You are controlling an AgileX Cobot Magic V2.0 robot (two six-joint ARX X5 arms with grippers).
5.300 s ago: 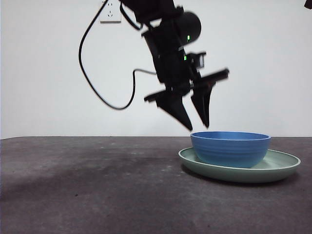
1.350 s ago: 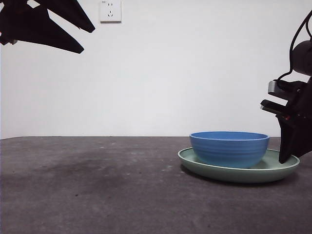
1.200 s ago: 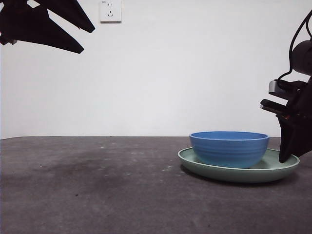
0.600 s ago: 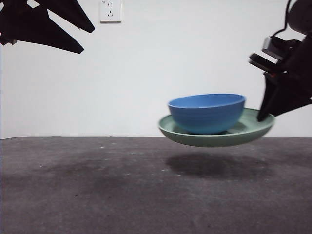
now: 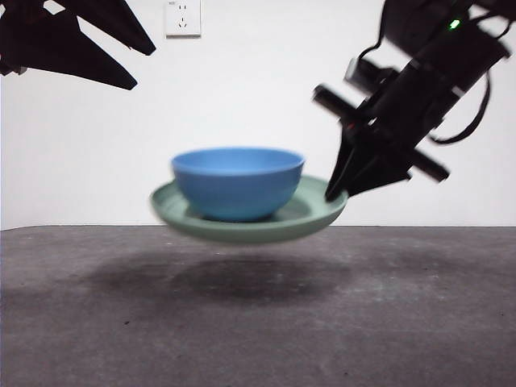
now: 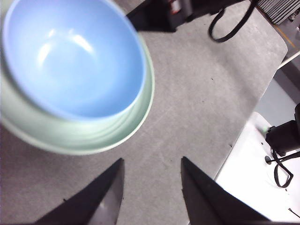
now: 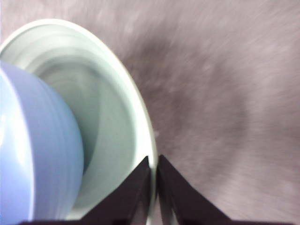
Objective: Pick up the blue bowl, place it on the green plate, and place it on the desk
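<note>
Blue bowl sits in the green plate, and both now hang above the desk, further left than half a second ago. Right gripper pinches the plate's rim at 3 o'clock. Left gripper waits high, jaws apart.

A bare robot test room or lab, not a home. A plain white wall stands at the far side with nothing on it but a white power socket high on the left. The desk is a flat dark grey mottled surface, scuffed, without cloth or furnishings. Black cables trail loose over it in the left wrist view, and beyond its edge lies a white surface with more black gear and wiring
</note>
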